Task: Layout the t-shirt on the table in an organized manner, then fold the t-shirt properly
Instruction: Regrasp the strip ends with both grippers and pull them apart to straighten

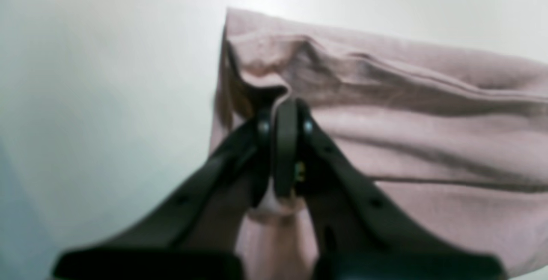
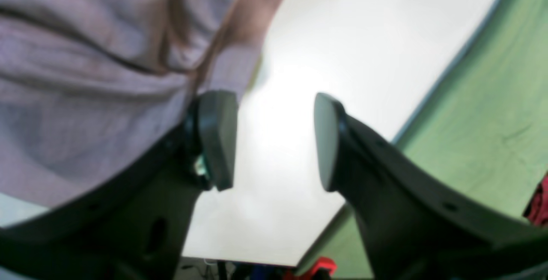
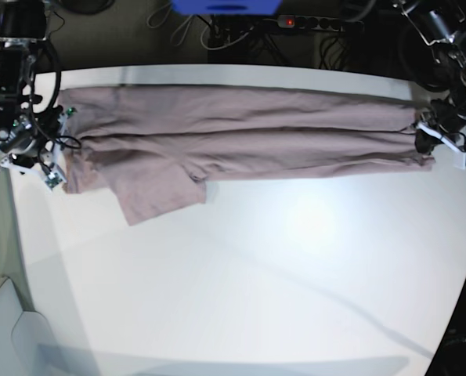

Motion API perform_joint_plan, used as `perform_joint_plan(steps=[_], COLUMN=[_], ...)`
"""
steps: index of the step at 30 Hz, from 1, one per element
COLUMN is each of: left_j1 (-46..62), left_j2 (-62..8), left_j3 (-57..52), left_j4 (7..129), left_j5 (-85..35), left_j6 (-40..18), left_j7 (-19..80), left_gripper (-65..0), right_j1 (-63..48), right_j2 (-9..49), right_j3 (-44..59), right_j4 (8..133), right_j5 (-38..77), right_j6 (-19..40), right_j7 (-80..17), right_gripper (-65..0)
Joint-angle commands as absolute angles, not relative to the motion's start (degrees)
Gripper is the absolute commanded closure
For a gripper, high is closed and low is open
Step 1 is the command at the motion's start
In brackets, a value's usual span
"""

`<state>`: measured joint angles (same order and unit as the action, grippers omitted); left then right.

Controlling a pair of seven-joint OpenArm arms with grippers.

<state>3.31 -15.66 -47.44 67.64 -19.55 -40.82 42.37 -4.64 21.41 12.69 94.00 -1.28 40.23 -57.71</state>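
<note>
The mauve t-shirt lies stretched in a long wrinkled band across the far part of the white table, with a sleeve flap spread toward the front left. My left gripper is at the band's right end. In the left wrist view it is shut on a corner of the t-shirt. My right gripper is at the left end of the shirt. Its jaws stand open over bare table. The t-shirt lies beside the left finger.
A green surface lies beyond the table's edge next to my right gripper, with something red low down. Behind the table's far edge are dark cables and a power strip. White tabletop stretches in front of the shirt.
</note>
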Motion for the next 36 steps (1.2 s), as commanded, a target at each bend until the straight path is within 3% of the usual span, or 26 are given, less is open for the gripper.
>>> perform_joint_plan(steps=[1,6,10,18,22,28,34,36], left_j1=[3.6,3.6,3.6,3.6,3.6,4.0,4.5,4.5], left_j2=[-16.3,-16.2,-16.2,-15.4,-15.4,-15.4,-15.4,-15.4], left_j3=[-47.5,-47.5,-47.5,-47.5,-47.4,-47.5,-47.5,-47.5], left_j4=[68.1,68.1,68.1,68.2,68.2,68.2,68.2,68.2], left_j5=[-17.8,-17.8,-17.8,-17.6,-17.7,-17.7,-17.8,-17.8], left_j6=[-40.0,-40.0,-40.0,-40.0,-40.0,-40.0,-40.0,-40.0], left_j7=[43.9,43.9,43.9,43.9,44.0,44.0,44.0,44.0], left_gripper=[-0.6,-0.6,-0.6,-0.6,-0.6,-0.6,-0.5,-0.5], right_j1=[-4.1,-3.5,2.9,19.0,24.5,27.1,26.6,25.8], right_j2=[22.5,22.1,18.0,9.6,8.5,7.8,6.9,6.7], right_j3=[13.1,13.0,11.6,7.7,7.9,8.2,8.2,8.2], right_j4=[96.2,104.7,106.2,90.0,78.8,63.5,59.9,59.9], right_j5=[-1.2,-1.1,-0.9,-1.1,-1.1,-1.1,-1.1,-1.1], right_j6=[39.7,39.8,39.9,40.0,40.0,40.0,40.0,40.0], right_j7=[-57.6,-61.1,-63.2,-63.9,-62.5,-53.1,-49.3,-49.2], right_gripper=[-31.5,-32.6,-32.8,-33.1,-33.1,-33.0,-32.4,-28.1])
